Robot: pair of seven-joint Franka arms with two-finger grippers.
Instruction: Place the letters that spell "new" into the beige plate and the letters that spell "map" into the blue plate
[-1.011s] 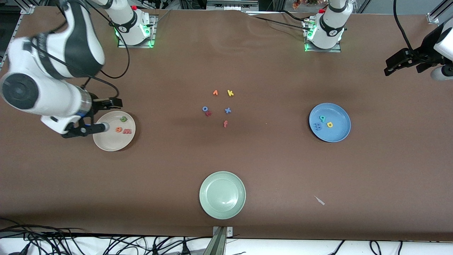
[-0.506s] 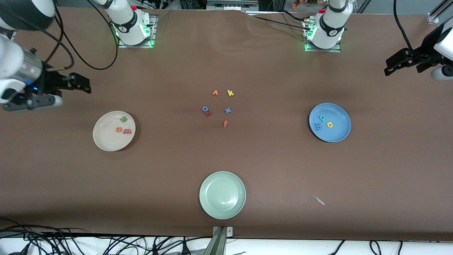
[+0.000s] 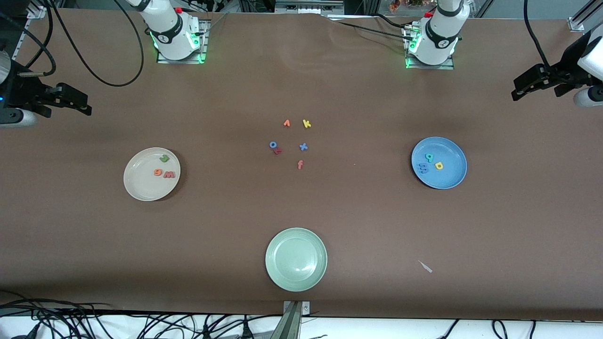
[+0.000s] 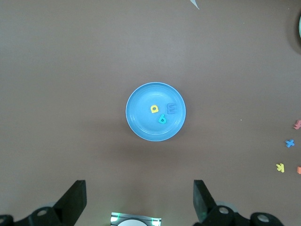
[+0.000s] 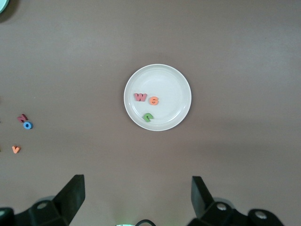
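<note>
Both claws empty, jaws spread wide. Right gripper [image 3: 82, 104] hangs over bare table at the right arm's end, up above the beige plate [image 3: 141, 188]; left gripper [image 3: 520, 89] hangs over the left arm's end, above the blue plate [image 3: 452, 176]. Neither arm touches anything.

Beige plate holds three letters: olive-green n [image 3: 164, 158], orange e [image 3: 158, 173], salmon-red w [image 3: 169, 174]. The e and w sit just beside each other; the n lies apart from them, farther from the front camera.

Blue plate holds blue m [image 3: 423, 168], teal letter [image 3: 429, 157] and yellow letter [image 3: 439, 165], clustered close together near the plate's middle.

Loose letters lie between the two plates at mid-table: orange v [image 3: 286, 123], yellow k [image 3: 306, 124], blue o [image 3: 272, 145] touching dark red r [image 3: 278, 151], blue x [image 3: 303, 147], salmon f [image 3: 300, 164].

Pale green plate [image 3: 282, 275] sits nearest the front camera. A small pale scrap [image 3: 426, 267] lies on the brown table [image 3: 377, 226] toward the left arm's end.
</note>
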